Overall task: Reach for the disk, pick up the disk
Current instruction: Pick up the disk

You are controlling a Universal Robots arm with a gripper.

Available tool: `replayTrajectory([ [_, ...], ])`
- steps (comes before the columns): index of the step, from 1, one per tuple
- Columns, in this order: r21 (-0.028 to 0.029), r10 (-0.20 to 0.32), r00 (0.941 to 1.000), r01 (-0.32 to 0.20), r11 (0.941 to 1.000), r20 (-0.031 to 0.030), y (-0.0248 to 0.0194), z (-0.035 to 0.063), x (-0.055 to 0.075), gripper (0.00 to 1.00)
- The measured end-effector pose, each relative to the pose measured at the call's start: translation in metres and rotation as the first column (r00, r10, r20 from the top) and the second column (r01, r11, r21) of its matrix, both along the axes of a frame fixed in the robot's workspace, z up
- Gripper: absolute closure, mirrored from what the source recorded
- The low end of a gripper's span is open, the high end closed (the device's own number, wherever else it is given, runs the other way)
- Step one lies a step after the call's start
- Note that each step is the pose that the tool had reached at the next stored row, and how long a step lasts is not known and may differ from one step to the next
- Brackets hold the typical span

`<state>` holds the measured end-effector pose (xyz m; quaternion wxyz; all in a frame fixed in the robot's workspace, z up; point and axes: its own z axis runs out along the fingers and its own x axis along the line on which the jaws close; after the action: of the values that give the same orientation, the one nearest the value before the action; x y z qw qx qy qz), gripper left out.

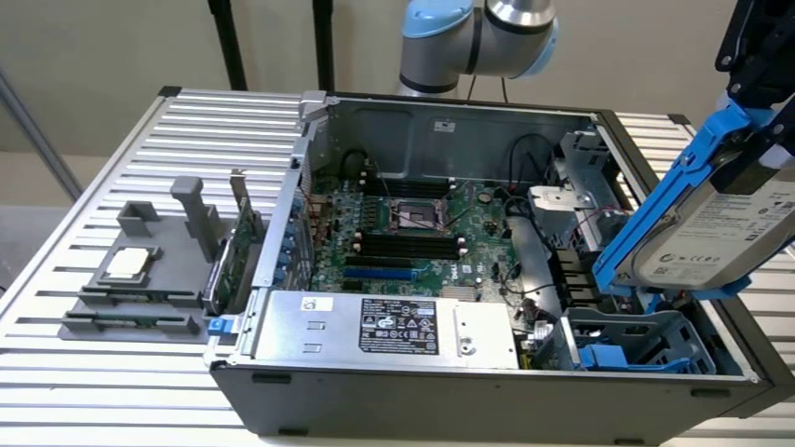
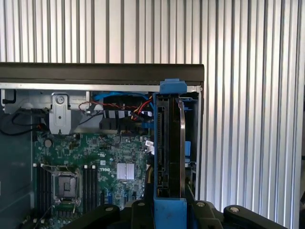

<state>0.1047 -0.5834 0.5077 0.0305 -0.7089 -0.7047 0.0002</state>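
One risk: the disk [image 1: 727, 233] hangs tilted above the open PC case [image 1: 497, 377], at the exterior view's right. The gripper [image 1: 754, 160] is part-closed and clamped on it. If the blue rails [image 1: 671, 191] flex, it could slip and fall onto the motherboard [image 1: 410, 237].

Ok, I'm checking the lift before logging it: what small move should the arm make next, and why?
Probably lift slightly higher, straight up: the end effector grips the silver-grey hard disk in blue plastic rails, tilted, its lower end close above the blue-grey drive bay of the open dark computer case.
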Motion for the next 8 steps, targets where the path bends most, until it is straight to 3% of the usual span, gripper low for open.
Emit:
replayTrajectory([
  [8, 0.0000, 0.000, 1.0000, 0.000, 1.0000, 0.0004, 0.0000, -0.0001, 0.0000, 0.67],
])
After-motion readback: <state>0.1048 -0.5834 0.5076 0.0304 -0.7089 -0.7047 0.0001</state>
